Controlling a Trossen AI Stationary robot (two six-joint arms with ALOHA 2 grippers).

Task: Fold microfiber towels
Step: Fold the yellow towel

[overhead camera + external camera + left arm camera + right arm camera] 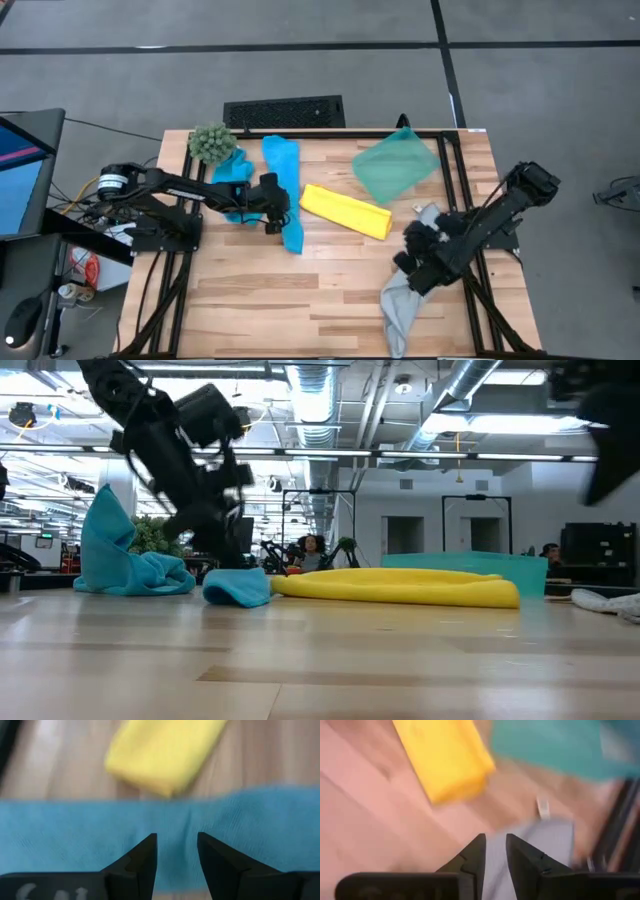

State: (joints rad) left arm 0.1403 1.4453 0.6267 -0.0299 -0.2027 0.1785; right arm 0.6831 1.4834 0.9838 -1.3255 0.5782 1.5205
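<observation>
So, left arm's lined up on the blue strip

In the high view the blue strip [286, 190] runs top to bottom at centre-left, with the left gripper [272, 205] right over it, fingers slightly apart and holding nothing. The yellow towel [345, 210] lies just right of it. The right gripper [418, 262], lower right, is barely parted over the grey towel [402, 298].

We see a fuzzy green ball-shaped plant [211, 143] at the table's far edge, beyond the left gripper, and a translucent green bin [394, 167] beyond the right gripper. A black keyboard [284, 111] lies on the floor past the wooden table [300, 300]. Across the room, 2 people [312, 550] sit well behind both grippers.
</observation>
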